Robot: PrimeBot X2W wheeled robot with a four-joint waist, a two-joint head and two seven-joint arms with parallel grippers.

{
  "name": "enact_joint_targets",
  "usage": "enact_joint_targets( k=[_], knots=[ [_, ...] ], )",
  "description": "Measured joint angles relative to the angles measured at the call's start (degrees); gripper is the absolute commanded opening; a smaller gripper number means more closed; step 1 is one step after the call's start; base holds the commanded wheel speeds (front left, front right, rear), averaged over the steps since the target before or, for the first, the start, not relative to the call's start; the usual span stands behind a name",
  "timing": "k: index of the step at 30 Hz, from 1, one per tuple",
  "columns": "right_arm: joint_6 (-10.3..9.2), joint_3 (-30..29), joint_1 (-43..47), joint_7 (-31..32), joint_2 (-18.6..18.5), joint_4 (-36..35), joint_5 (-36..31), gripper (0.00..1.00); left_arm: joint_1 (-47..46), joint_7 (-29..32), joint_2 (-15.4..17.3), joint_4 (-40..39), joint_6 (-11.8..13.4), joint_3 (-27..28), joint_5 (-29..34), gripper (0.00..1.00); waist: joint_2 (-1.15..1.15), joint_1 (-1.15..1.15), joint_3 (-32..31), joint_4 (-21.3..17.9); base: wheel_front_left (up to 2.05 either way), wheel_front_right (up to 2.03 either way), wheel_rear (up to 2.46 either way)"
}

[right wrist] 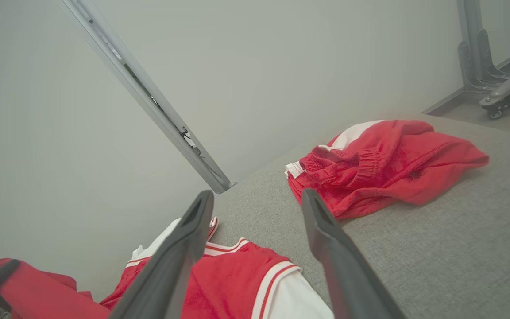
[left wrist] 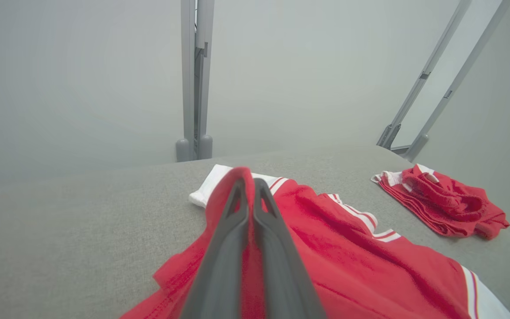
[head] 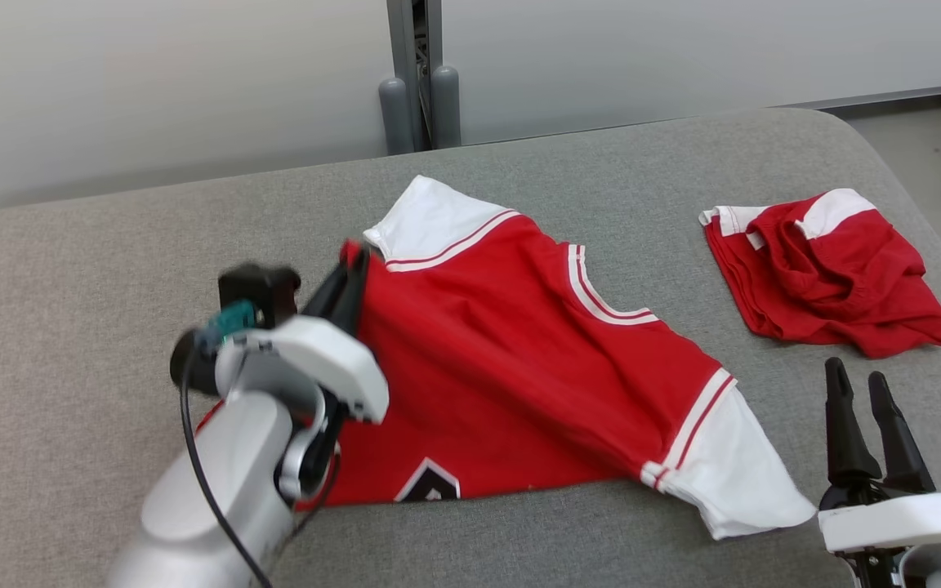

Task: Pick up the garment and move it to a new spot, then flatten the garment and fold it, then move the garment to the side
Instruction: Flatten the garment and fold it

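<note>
The garment (head: 503, 351), a soft red jersey with white stripe-trimmed sleeves, lies rumpled at the centre of the grey woven-covered table (head: 111, 269), its 10 o'clock edge pinched in the clenched left end effector (head: 354, 265), with crumpled red shorts (head: 826, 269) at 2 o'clock and the right end effector (head: 856, 377) spread wide at 4 o'clock.

Light: bright, even, diffuse; shadows soft and faint. Head view: left arm (head: 234, 441) motion-blurred, remainder sharp. Left wrist view: background hazy, washed out; near fingers (left wrist: 224, 266) soft-focused.
</note>
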Motion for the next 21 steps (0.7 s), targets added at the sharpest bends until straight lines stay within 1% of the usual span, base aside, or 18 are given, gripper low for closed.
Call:
enact_joint_targets(
  k=[4, 5, 7, 10, 13, 15, 18, 21],
  knots=[
    [0.0, 1.7, -1.7, 0.0, 0.0, 0.6, -0.2, 1.0, -7.2, 0.6, 0.6, 1.6, -0.3, 0.5, 1.1, 0.0, 0.0, 0.0, -0.3, -0.6, 0.0, 0.0, 0.0],
    [0.0, 1.7, -1.7, 0.0, 0.0, 0.6, -0.2, 1.0, -7.2, 0.6, 0.6, 1.6, -0.3, 0.5, 1.1, 0.0, 0.0, 0.0, -0.3, -0.6, 0.0, 0.0, 0.0],
    [0.0, 2.2, -2.6, 0.0, 0.0, 1.0, -0.3, 1.0, -10.9, 0.7, 1.2, 3.5, -0.7, 0.9, 1.5, 0.0, 0.0, 0.0, -0.3, -1.2, 0.0, 0.0, 0.0],
    [0.0, 3.0, -3.7, 0.0, 0.2, 1.5, -0.3, 1.0, -16.7, 0.3, 1.6, 5.8, -2.0, 0.6, 3.0, 0.0, 0.0, 0.0, -0.1, -1.9, 0.0, 0.0, 0.0],
    [0.0, 4.4, -4.2, 0.0, 0.7, 2.6, -0.1, 1.0, -21.2, -0.7, 1.3, 6.9, -3.2, 0.8, 3.2, 0.0, 0.0, 0.0, 0.0, -2.2, 0.0, 0.0, 0.0],
    [0.0, 5.8, -4.2, 0.3, 1.0, 3.8, 0.0, 1.0, -22.4, -1.5, 1.2, 7.3, -3.9, 1.0, 3.2, 0.0, 0.0, 0.0, -0.1, -2.0, 0.0, 0.0, 0.0],
    [0.0, 7.0, -4.2, 0.3, 1.5, 5.3, 0.2, 1.0, -22.0, -3.3, 1.7, 7.2, -4.1, 1.8, 2.7, 0.0, 0.0, 0.0, -0.1, -1.3, 0.0, 0.0, 0.0],
    [0.0, 7.9, -4.1, 0.3, 2.0, 6.4, 0.3, 1.0, -18.5, -6.1, 3.0, 5.1, -3.9, 3.5, 1.5, 0.0, 0.0, 0.0, -0.2, -0.1, 0.0, 0.0, 0.0]
  ],
)
